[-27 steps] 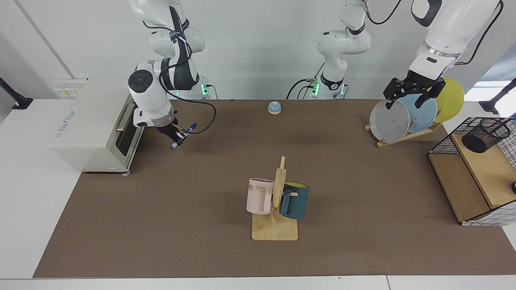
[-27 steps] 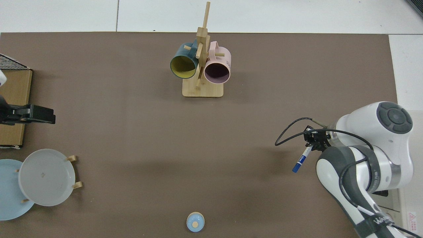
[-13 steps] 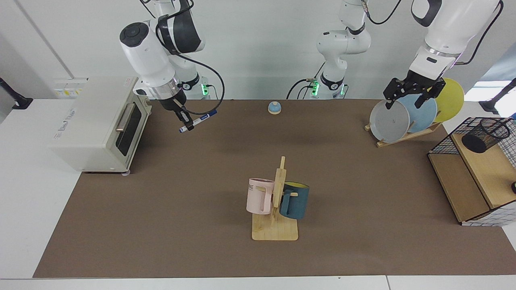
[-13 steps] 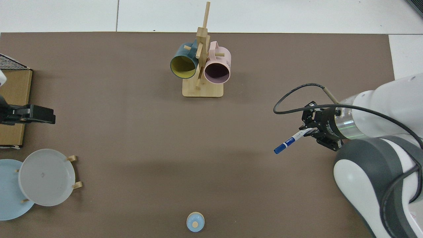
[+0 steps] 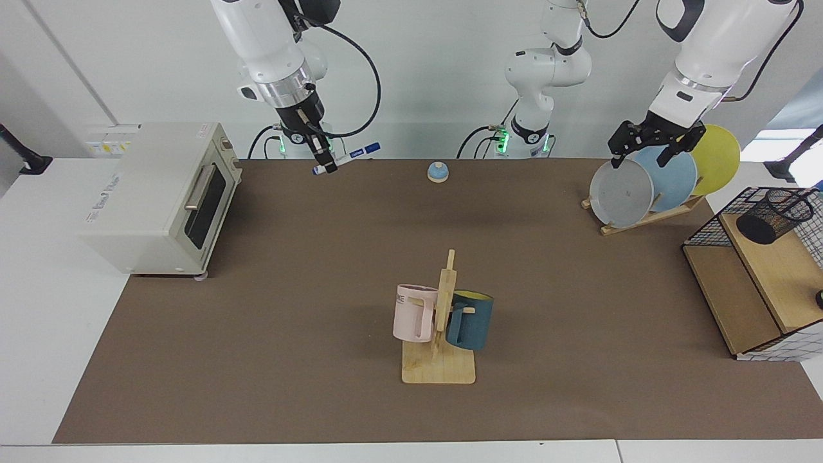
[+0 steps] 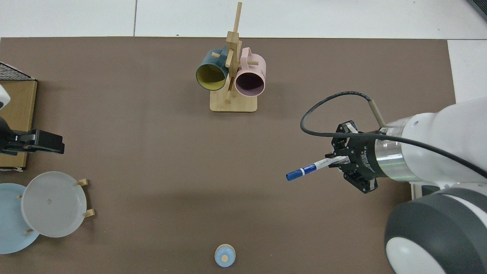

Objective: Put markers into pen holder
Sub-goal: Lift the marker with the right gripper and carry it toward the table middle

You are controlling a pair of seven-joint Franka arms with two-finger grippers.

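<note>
Brown matting covers the table (image 5: 257,360), with a white wall behind it in the facing view. At one end of the table sits a cream toaster oven (image 5: 154,196); at the other end stands a black wire rack (image 5: 759,276) with wooden shelves. On its upper shelf is the pen holder (image 5: 773,215), a black mesh cup tilted in the facing view.

Over the far edge of the table near the oven, the right arm is raised high, its forearm angled down and toward the middle. The right gripper (image 5: 326,157) has its fingers clamped on the white end of the marker (image 5: 350,156), held well above the table. The marker lies close to level, its blue cap pointing toward the table's middle; from above it sticks out sideways (image 6: 310,169) from the gripper (image 6: 339,161). It is far from the pen holder, at the opposite end of the table.

The left arm waits, its forearm sloping down toward the plate rack (image 5: 643,215). The left gripper (image 5: 654,143) hangs high in front of the grey, blue and yellow plates, fingers spread apart and holding nothing.

Near the middle, a wooden mug tree (image 5: 442,334) carries a pink mug (image 5: 413,313) and a dark blue mug (image 5: 470,321). A small blue bell (image 5: 438,172) rests by the far edge.
</note>
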